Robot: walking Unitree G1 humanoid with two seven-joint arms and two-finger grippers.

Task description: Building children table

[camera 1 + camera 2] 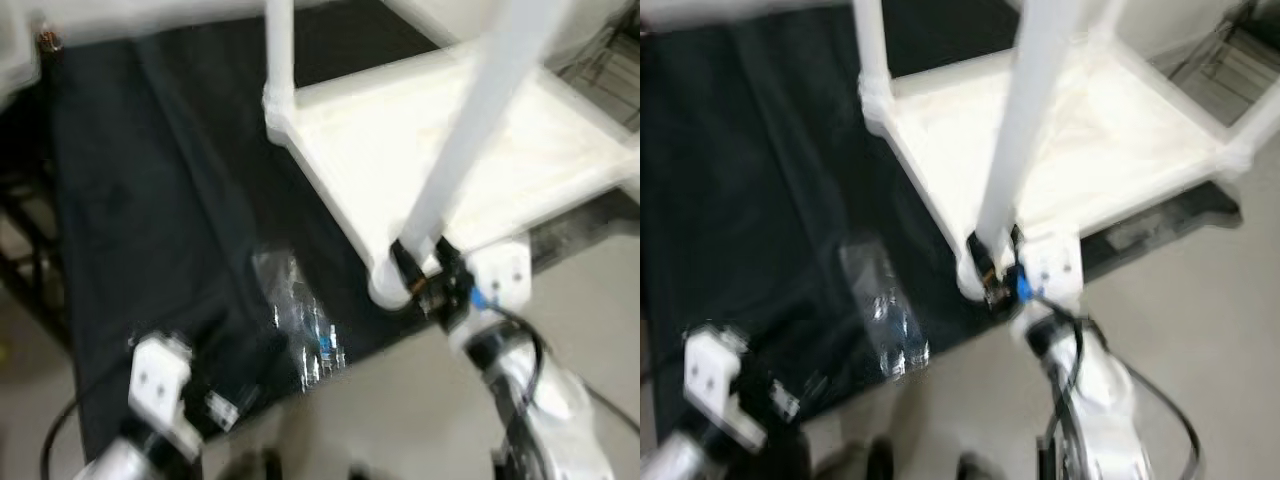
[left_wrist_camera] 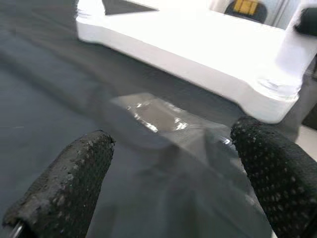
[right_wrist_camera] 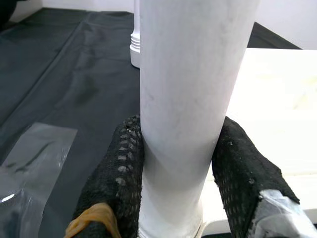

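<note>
Gripping the white table leg [image 3: 185,99] near its base, the right gripper [image 3: 181,173] was clamped tight; the left gripper [image 2: 173,183] was spread wide over the black sheet [image 1: 130,200], near a plastic bag [image 1: 295,315].

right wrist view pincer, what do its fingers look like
The right pincer has two thick black fingers with a dimpled, rubbery texture. A tan rubber band wraps one finger near its base. From the head camera, the silver-white arm carries black looping cables and a small blue fitting.
</note>
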